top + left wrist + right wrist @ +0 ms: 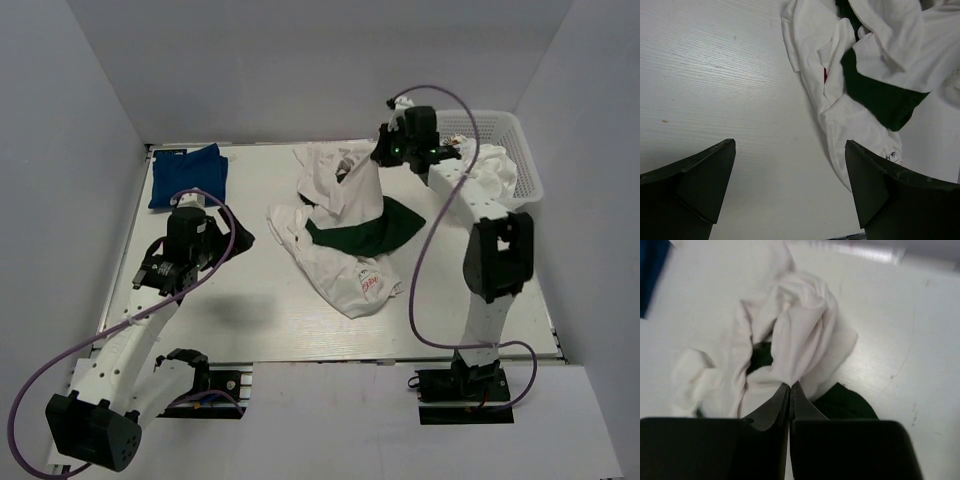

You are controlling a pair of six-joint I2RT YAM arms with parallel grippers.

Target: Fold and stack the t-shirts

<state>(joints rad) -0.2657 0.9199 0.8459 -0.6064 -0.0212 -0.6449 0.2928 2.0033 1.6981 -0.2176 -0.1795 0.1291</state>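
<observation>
**Inspector A:** What do we record for the right gripper?

**Inspector B:** We find its fingers pressed together with no gap between them, pinching a fold of a white shirt. The shirt hangs from the pinch in a loose cone over the far middle of the table.

**Inspector A:** And beneath that shirt?

**Inspector B:** We note a green shirt lying flat on the table. It is partly under the hanging cloth and spreads out to the right of it. A second white shirt with red print lies crumpled on the near side. It touches the green one and trails toward the near edge.

**Inspector A:** The left gripper?

**Inspector B:** We see its fingers spread wide with nothing between them. It is over bare table, just left of the pile.

**Inspector A:** Other items?

**Inspector B:** We log a blue shirt at the far left corner, well apart from the pile. A white basket stands at the far right corner with white cloth bunched inside. We cannot tell what that cloth is.
</observation>
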